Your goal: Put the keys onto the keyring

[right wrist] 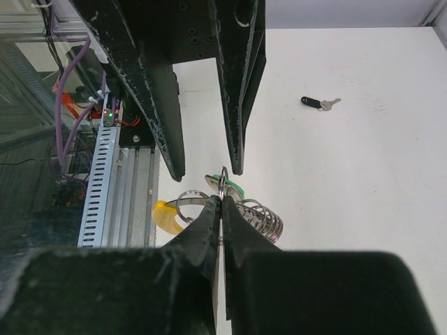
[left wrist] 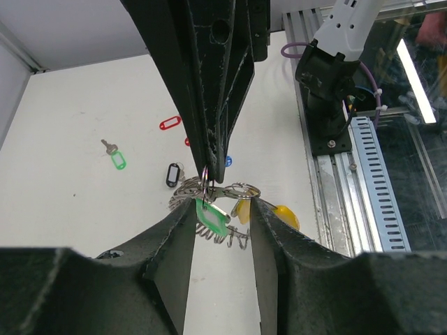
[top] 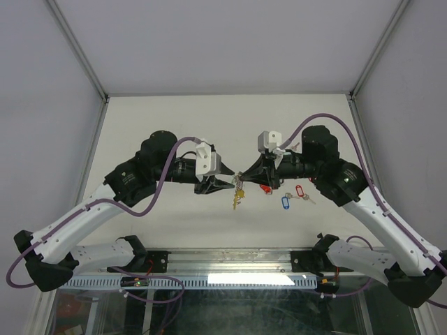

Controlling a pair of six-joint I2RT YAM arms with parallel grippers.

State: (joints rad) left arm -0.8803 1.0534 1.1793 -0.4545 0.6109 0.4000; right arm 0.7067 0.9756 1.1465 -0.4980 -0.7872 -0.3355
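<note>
Blue-tagged key [top: 285,202] lies on the table [top: 209,118], a little nearer than the keyring [right wrist: 262,218]. That silvery keyring hangs above the table, a thin loop at its top pinched in the closed right end effector [right wrist: 221,202]. The left end effector [left wrist: 222,207] stands apart around the hanging green-tagged key [left wrist: 211,216]. Beyond the keyring lies a black-tagged key [right wrist: 314,103].

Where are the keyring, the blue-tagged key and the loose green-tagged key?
keyring [right wrist: 265,218], right wrist view, on its silvery coil.
blue-tagged key [top: 285,202], top external view, on its blue tag.
loose green-tagged key [left wrist: 119,162], left wrist view, on its green tag.
</note>
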